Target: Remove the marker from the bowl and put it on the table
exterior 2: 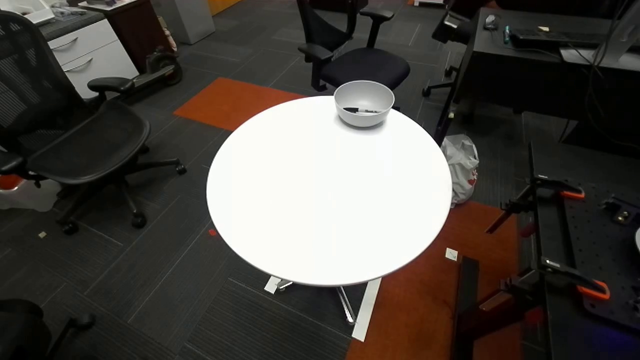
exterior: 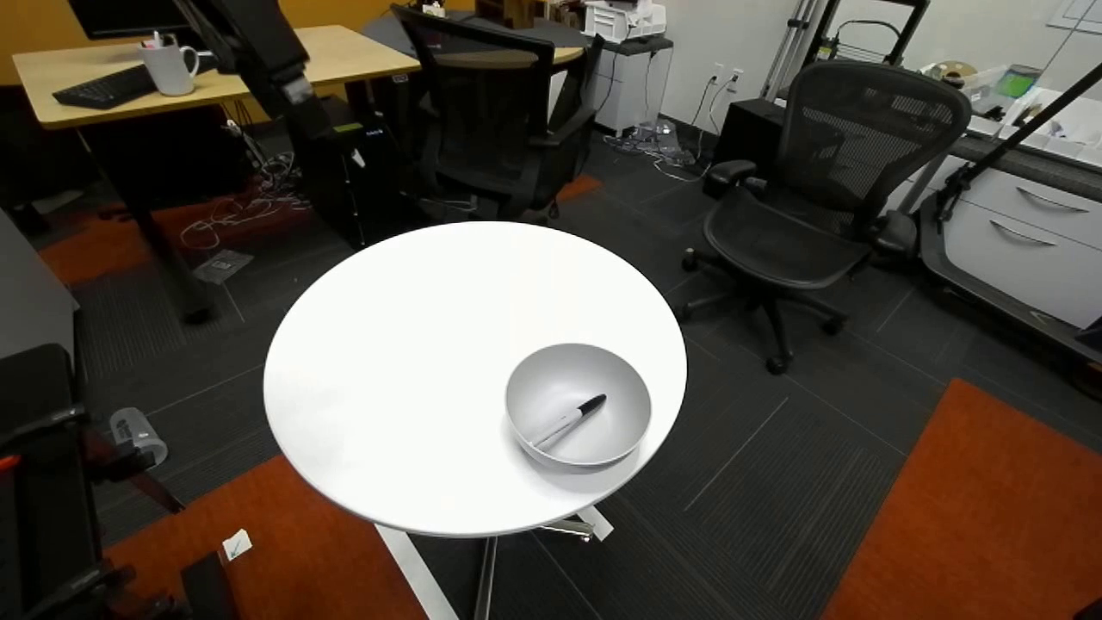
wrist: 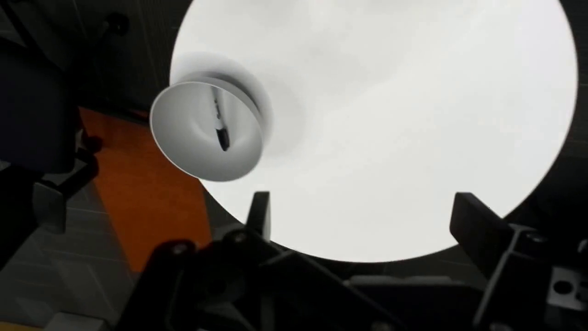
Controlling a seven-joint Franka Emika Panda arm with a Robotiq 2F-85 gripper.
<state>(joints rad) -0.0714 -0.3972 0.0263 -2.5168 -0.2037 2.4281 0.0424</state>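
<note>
Standing apart, fingers (wrist: 477,230): wide gap between the two, table (wrist: 404,119) showing through it; one in lower middle of wrist view, its mate at lower right.
Grey bowl (wrist: 183,133): upper left of wrist view; stands upright on the table, close to its edge, as both exterior views also show.
Black-and-white marker (wrist: 219,122): inside the bowl, cap end toward the bowl's middle, light barrel running toward the top rim in wrist view. In an exterior view the black cap (exterior: 593,404) points to upper right of frame. Contact of barrel end with the rim: cannot tell.
Table top: round, white; fills upper right of wrist view, middle of both exterior views. Metal leg (exterior: 486,577) below it, lower middle, in an exterior view.
Orange carpet (wrist: 151,193): left of wrist view, beyond the table's edge.
Mesh chair (exterior: 783,241): upper right in an exterior view, apart from the table.
Black chair (exterior: 486,103): same frame, upper middle, behind the table's far edge.
Wooden desk (exterior: 344,52): upper left of that frame; white mug (exterior: 170,71) on it, just beside a dark keyboard (exterior: 105,86).
White machine (exterior: 624,21): top middle of that frame, on a cabinet (exterior: 620,95).
</note>
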